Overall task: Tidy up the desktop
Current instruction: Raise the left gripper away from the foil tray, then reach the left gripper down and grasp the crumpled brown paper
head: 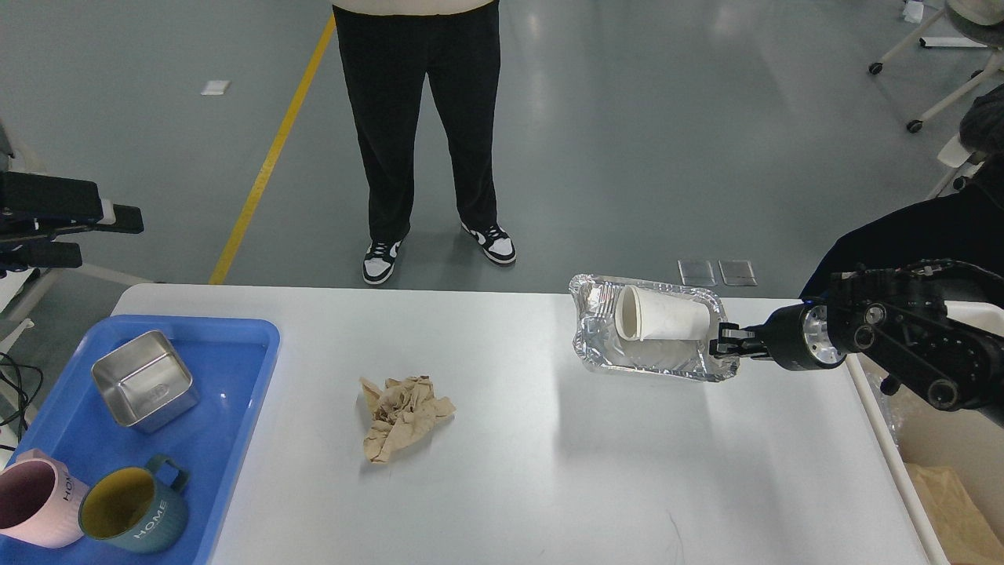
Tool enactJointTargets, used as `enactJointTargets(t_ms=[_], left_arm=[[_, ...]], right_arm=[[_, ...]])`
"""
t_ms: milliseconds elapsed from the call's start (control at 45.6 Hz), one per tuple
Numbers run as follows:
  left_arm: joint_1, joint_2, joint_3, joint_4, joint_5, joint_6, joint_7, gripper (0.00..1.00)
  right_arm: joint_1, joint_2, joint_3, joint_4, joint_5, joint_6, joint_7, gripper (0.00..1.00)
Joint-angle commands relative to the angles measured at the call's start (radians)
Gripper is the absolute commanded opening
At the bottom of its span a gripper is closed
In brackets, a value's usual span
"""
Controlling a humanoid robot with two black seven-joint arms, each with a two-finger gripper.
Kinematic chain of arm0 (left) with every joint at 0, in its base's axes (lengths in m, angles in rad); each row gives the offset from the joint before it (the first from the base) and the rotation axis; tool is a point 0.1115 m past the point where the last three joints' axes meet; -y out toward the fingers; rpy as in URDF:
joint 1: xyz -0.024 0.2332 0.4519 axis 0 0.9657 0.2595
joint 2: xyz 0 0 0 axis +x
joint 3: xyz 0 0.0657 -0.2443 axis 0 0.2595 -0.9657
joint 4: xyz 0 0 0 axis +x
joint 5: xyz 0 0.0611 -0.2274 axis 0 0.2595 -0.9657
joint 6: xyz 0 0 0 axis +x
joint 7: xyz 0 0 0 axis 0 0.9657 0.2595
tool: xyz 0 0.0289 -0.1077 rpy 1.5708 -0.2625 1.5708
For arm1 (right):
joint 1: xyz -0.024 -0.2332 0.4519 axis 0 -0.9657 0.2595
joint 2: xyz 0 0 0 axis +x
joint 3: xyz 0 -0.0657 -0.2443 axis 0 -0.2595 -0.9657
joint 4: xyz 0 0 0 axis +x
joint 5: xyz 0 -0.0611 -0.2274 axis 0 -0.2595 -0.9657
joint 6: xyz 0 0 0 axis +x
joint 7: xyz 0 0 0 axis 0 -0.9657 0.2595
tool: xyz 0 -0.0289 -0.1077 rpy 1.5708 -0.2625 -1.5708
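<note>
The white desktop [549,471] fills the lower view. A crumpled brown paper [404,416] lies on it left of centre. My right gripper [720,346] is shut on the right rim of a foil tray [604,349] and holds it a little above the desktop's far right part. A white paper cup [663,315] lies on its side in the foil tray. My left gripper [110,238] is at the left edge of the view, beyond the desktop's far left corner, open and empty.
A blue tray [235,408] at the front left holds a steel square container [143,380], a pink mug [35,502] and a teal mug [133,508]. A cream bin [941,463] with brown paper stands right of the desktop. A person [423,118] stands behind.
</note>
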State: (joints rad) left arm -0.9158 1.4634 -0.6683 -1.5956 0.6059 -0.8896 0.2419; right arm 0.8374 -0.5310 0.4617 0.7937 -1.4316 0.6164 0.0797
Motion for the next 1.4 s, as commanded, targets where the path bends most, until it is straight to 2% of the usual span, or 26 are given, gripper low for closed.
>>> enactJointTargets(t_ms=[0,88,132,219,307,373,593,680,790,856,900,1010,1097,1251,1383], left_arm=[[0.021,0.038,0.097,0.025,-0.032,-0.023,-0.048,0.96],[0.022,0.044,0.173,0.046,-0.025,0.018,-0.215,0.96],[0.031,0.044,0.19,0.046,-0.009,0.07,-0.275,0.96],[0.035,0.044,0.257,0.046,0.047,0.193,-0.377,0.96],[0.035,0.055,0.3,0.046,0.067,0.236,-0.487,0.96],[0.035,0.061,0.323,0.046,0.086,0.239,-0.515,0.96],[0.035,0.064,0.36,0.043,0.112,0.242,-0.509,0.96],[0.063,-0.033,0.371,0.045,0.169,0.348,-0.408,0.96],[0.11,-0.24,0.403,0.046,0.233,0.569,-0.244,0.96],[0.146,-0.356,0.414,0.057,0.267,0.643,-0.178,0.96],[0.17,-0.428,0.415,0.077,0.308,0.663,-0.153,0.96],[0.219,-0.661,0.414,0.192,0.455,0.741,-0.13,0.96],[0.255,-0.799,0.414,0.285,0.526,0.756,-0.115,0.95],[0.284,-0.962,0.412,0.417,0.65,0.759,-0.11,0.95],[0.284,-1.049,0.414,0.525,0.676,0.771,-0.111,0.95]], right_arm=[[0.0,0.0,0.0,0.002,0.0,0.0,0.0,0.0],[0.002,0.002,0.0,0.006,0.002,0.0,0.0,0.0],[0.002,0.003,0.002,0.007,0.0,0.0,0.0,0.0],[0.002,0.005,0.002,0.009,0.0,0.0,0.0,0.0],[0.002,0.003,0.002,0.015,0.0,0.0,0.0,0.0],[0.002,0.002,0.002,0.016,0.0,0.0,0.0,0.0],[0.0,0.0,0.002,0.016,0.002,0.0,0.0,0.0],[0.0,0.003,0.002,0.018,0.002,0.0,0.0,0.0],[0.0,0.003,0.002,0.038,0.002,-0.001,-0.001,0.0],[0.0,0.003,0.002,0.05,0.002,-0.001,-0.001,0.0],[0.0,0.003,0.002,0.052,0.002,-0.001,-0.003,0.0],[0.0,0.003,0.002,0.052,0.002,-0.001,-0.003,0.0],[0.0,0.003,0.002,0.052,0.002,-0.001,-0.003,0.0],[-0.008,-0.001,0.002,0.052,0.002,-0.001,-0.001,0.0],[-0.014,-0.001,0.002,0.052,0.0,-0.003,-0.003,0.0]])
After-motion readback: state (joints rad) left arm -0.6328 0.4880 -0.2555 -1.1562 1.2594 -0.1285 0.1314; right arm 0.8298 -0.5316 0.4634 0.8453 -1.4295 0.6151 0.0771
